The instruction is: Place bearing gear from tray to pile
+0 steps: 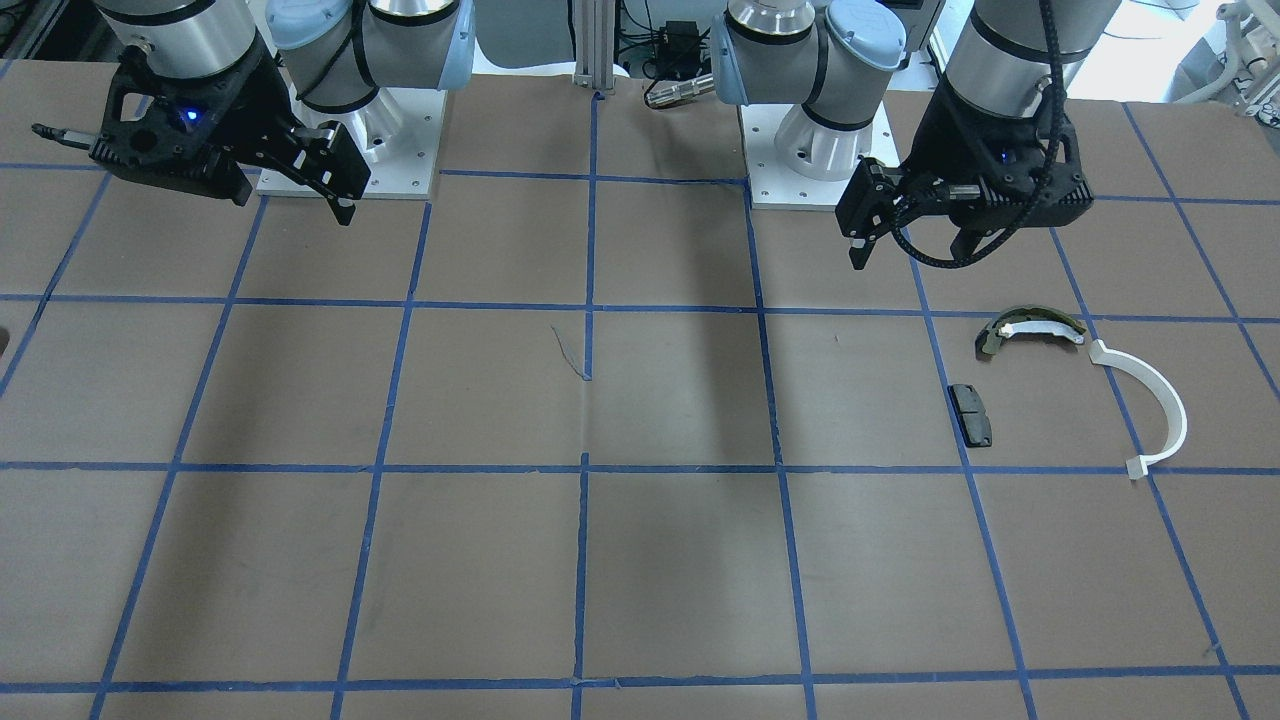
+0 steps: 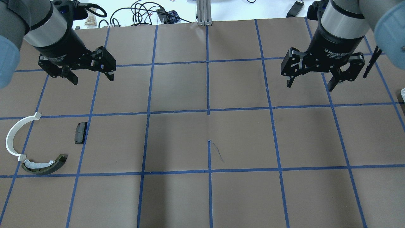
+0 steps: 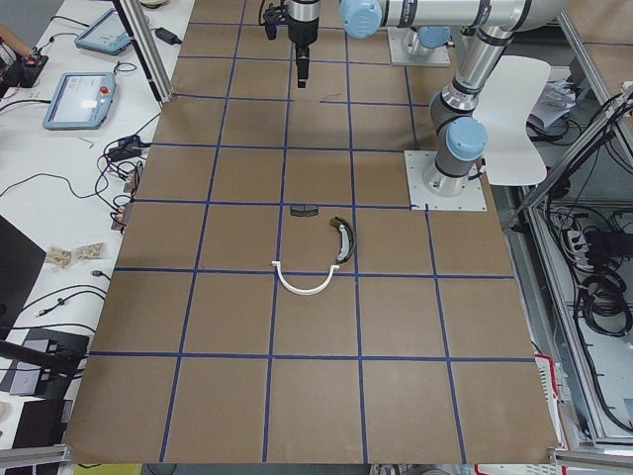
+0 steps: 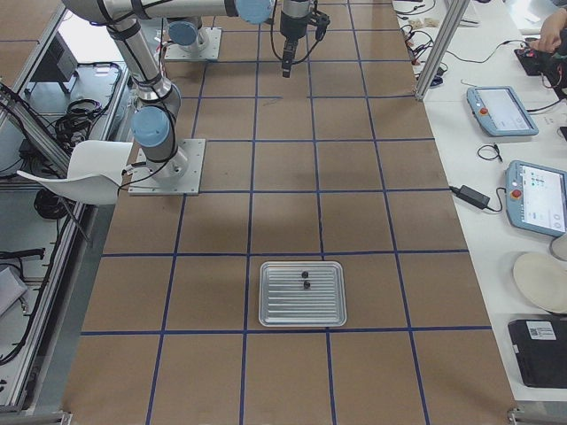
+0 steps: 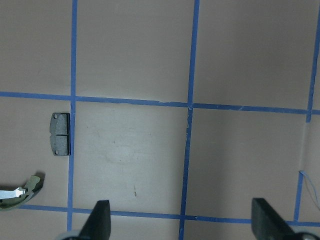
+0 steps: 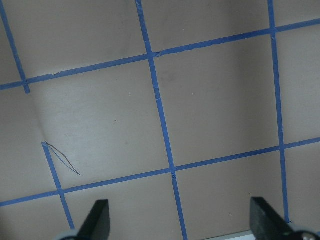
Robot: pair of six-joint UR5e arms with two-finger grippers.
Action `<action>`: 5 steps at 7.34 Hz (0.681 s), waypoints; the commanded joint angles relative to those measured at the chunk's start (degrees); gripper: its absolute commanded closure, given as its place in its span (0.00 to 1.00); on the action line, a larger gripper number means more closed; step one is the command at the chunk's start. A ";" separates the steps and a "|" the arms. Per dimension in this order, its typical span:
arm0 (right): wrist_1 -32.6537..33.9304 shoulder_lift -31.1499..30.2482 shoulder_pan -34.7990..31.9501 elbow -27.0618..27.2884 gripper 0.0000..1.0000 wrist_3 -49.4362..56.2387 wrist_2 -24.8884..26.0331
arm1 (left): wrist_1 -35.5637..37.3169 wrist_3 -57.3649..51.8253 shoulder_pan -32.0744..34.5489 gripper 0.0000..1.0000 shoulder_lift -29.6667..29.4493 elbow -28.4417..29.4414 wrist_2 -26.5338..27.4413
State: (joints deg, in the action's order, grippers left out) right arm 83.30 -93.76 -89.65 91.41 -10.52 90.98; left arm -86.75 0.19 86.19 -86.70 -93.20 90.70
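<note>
Two robot arms hang over a brown paper table (image 2: 240,139) marked into squares with blue tape. Both tools are raised clear of the surface, over the middle of the table's depth. The left gripper (image 2: 92,79) has its fingers spread wide apart with nothing between them. The right gripper (image 2: 310,86) is the same, spread and empty. Each wrist camera shows only bare paper and tape between its two fingertips.

The thing to be moved is far off to the robot's right. A silver ribbed metal tray (image 4: 279,310) lies flat toward that end of the table, well apart from either tool, and is clear only in the view from that end. Its long side runs away from the robot toward the operators' side. Two small dark round parts (image 4: 303,274) rest on it, just beside each other, close to the tray edge that faces the middle of the table. They are too small to tell which one is the bearing gear or how it lies.

The pile (image 3: 343,242) is on the opposite side, on the robot's left. It is made up of a white plastic half-ring (image 1: 1180,420), an olive-and-white curved piece (image 1: 1035,322) just beside one end of the ring, and a black rectangular pad (image 2: 81,133) a little apart, toward the table's centre.

The right arm is the nearer one to the tray, so the pick most likely falls to it, reaching outward to its own right. The pile lies on the left arm's side, so the part must then cross the table.
</note>
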 commanded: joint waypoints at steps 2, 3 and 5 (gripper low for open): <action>0.03 0.15 -0.09 0.00 0.00 0.15 -0.54 | 0.00 0.07 0.03 0.00 -0.05 0.04 0.00; -0.06 -0.02 -0.09 0.00 0.00 0.33 -0.02 | 0.00 0.07 0.12 0.00 -0.31 0.04 0.00; 0.02 0.24 0.00 0.00 0.00 -0.11 0.07 | 0.00 0.07 0.12 0.00 -0.14 0.04 0.00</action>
State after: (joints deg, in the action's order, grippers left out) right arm 83.23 -93.66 -89.69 91.41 -10.35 90.97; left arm -86.75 0.26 86.29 -86.86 -93.17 90.70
